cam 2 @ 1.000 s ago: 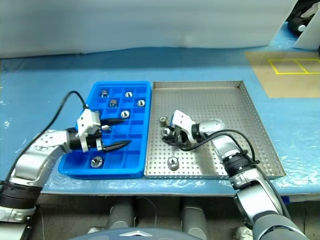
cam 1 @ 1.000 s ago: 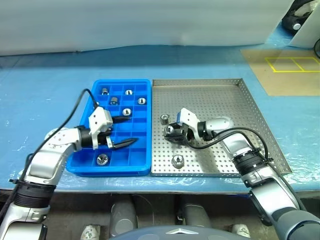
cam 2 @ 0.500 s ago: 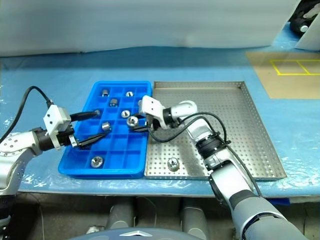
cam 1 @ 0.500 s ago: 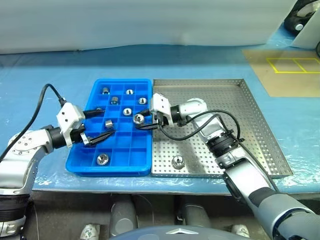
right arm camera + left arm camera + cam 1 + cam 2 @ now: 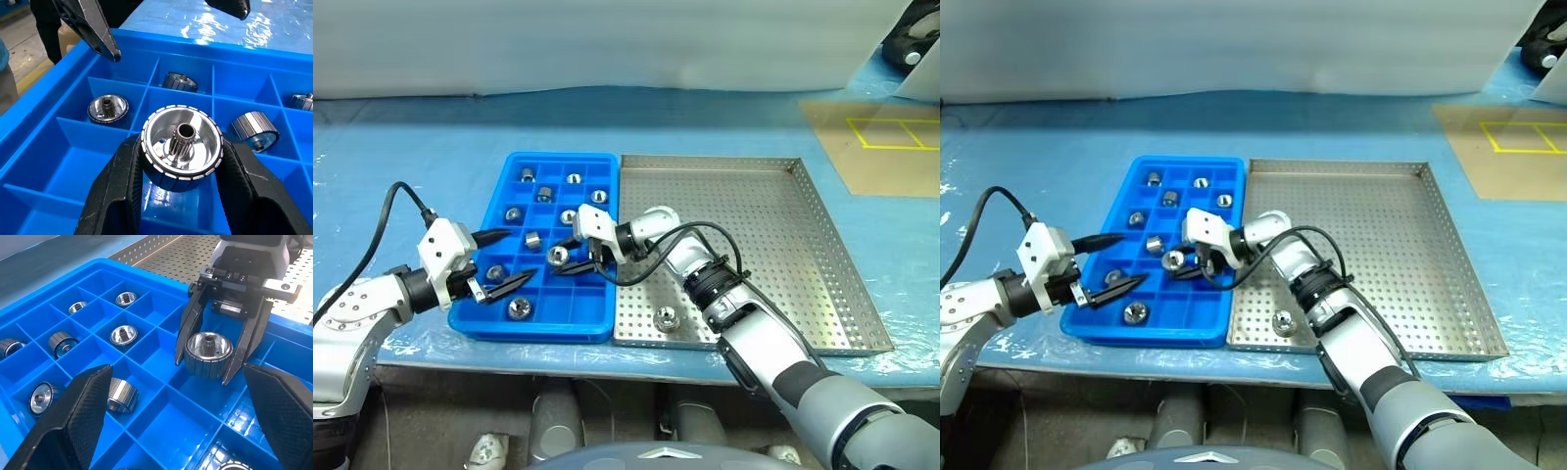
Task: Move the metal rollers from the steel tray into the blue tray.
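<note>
**Roller Held Over the Blue Tray, Ready to Drop**

From the left eye view, we see our right gripper (image 5: 570, 260) reaching across from the steel tray (image 5: 773, 196) and hanging over the blue tray (image 5: 480, 294), its fingers clenched on one of the metal rollers (image 5: 558, 256). Two rollers are left on the steel tray's perforated floor, one near its front rim and one hidden behind our right arm. Our left gripper (image 5: 499, 264) sits at the blue tray's outer edge with its fingers spread wide and nothing between them. Both trays rest side by side on the blue-covered worktop (image 5: 411, 147).

From the left wrist view, we look between our own parted fingers (image 5: 73, 421) at the right gripper, which pinches the roller by its ribbed sides above a vacant compartment. Several neighbouring cells already hold a roller each.

From the right wrist view, the held roller (image 5: 181, 144) faces us with its central hub showing, gripped on both sides above a bare cell, with filled cells (image 5: 107, 108) just beyond.

We judge this the placing step. Next, we should lower the roller into the free compartment, release it cleanly, then return for the last two.
</note>
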